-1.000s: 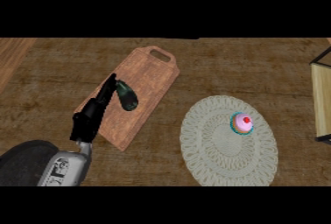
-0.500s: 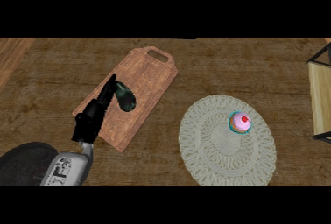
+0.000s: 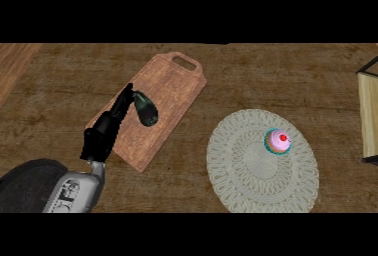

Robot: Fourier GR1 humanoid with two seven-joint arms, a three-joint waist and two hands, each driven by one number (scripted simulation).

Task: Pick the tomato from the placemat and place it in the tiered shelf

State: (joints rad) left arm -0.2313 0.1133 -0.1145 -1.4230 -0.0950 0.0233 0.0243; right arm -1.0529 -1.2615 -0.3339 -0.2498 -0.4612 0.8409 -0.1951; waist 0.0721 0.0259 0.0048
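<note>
Nothing of the task looks done: the pink-frosted cupcake [image 3: 279, 142], where a tomato was expected, sits untouched at two o'clock on the round placemat [image 3: 251, 175], the tiered shelf [image 3: 367, 117] at three o'clock, while the left hand [image 3: 111, 122], fingers straight, lies over the cutting board [image 3: 166, 87] beside a dark vegetable [image 3: 146, 111].

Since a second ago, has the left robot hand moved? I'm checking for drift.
No. The left robot hand lies over the cutting board's left edge, same as before.
</note>
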